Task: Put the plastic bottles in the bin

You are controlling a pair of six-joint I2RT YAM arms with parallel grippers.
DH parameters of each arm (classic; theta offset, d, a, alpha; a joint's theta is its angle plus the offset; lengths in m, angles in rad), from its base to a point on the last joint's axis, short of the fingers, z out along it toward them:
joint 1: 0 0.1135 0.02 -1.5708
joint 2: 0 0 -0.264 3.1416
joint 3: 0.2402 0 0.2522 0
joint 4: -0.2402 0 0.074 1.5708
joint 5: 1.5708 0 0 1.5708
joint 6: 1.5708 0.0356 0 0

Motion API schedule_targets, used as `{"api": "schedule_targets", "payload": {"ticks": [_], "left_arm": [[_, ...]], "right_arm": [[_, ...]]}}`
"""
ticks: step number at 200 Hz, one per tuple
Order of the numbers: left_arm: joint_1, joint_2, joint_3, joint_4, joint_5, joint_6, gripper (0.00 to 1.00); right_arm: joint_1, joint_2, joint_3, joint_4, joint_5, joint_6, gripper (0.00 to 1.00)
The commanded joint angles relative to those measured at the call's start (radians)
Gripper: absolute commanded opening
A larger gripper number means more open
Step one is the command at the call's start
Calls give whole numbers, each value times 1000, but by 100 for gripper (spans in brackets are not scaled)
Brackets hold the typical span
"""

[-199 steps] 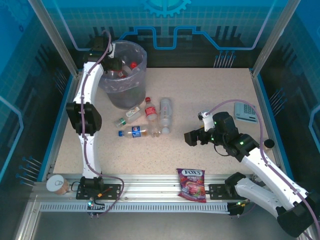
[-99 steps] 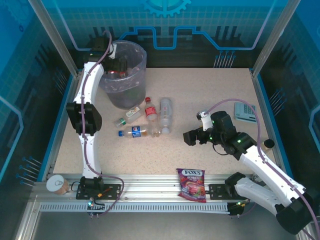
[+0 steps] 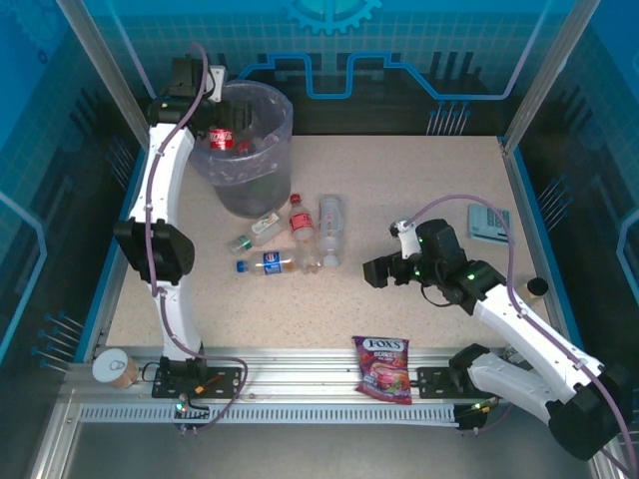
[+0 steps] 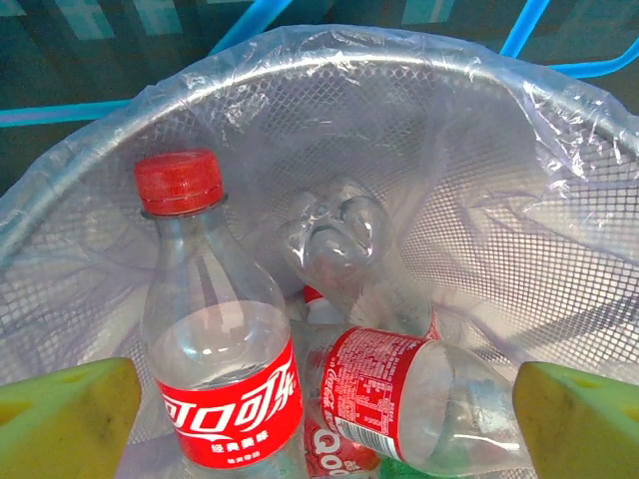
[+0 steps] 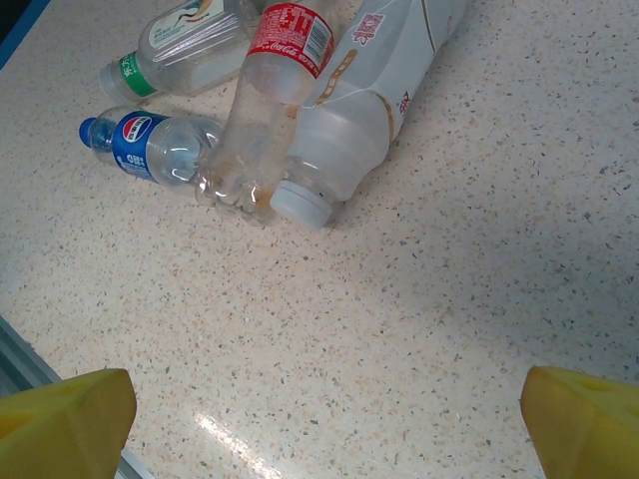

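Since a second ago a red-capped cola bottle [image 4: 215, 339] has left the left tool [image 4: 319, 424] and now stands tilted inside the bin [image 4: 399, 75]. The left arm has lifted back towards the bin's far left rim, and the right arm has crept a little to its left, towards the bottles on the table [image 3: 419, 170]. In the bin the dropped bottle leans beside a red-labelled bottle [image 4: 399, 399] lying on its side and a bare clear one [image 4: 339, 235] deeper in, with more partly hidden beneath. Four bottles lie on the table near the bin's near side in a loose cluster: a green-labelled one [image 5: 185, 40], a blue-labelled one [image 5: 150, 145], a red-labelled one [image 5: 265, 100] and a larger white-capped one [image 5: 369, 100], the last three touching. One drop looks just finished, so the job seems well along but not done. The next move calls for one arm to come down on a lying bottle, span its body across the width, and close. The left tool hangs above the bin's mouth, slanting down, its yellow fingers [image 4: 65, 414] spread wide with nothing between them. The right tool [image 5: 324, 419] hovers above bare table near the cluster, angled towards it, jaws equally wide and empty, its arm stretched forward and bent at the elbow.
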Motion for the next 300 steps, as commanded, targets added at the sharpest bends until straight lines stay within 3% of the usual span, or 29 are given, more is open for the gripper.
{"api": "schedule_targets", "payload": {"ticks": [1, 100, 172, 206, 247, 282, 300], "left_arm": [[-6, 36, 13, -42, 7, 5, 96], [-13, 80, -45, -1, 26, -30, 94], [-14, -125, -113, 5, -26, -36, 99], [-25, -344, -308, 60, -41, -67, 99], [-72, -638, -676, 162, -29, -176, 99], [-158, -862, -982, 269, -19, -313, 99], [-223, -945, -1103, 307, -3, -384, 99]], "right_arm": [[-11, -12, -8, 6, 5, 15, 100], [-12, -6, -19, -3, 14, 21, 100], [10, 169, 36, 114, 44, 50, 98], [56, 319, 104, 195, 106, 66, 94], [93, 528, 228, 274, 152, 75, 87], [99, 674, 320, 320, 177, 87, 85], [101, 745, 371, 324, 175, 93, 78]]}}
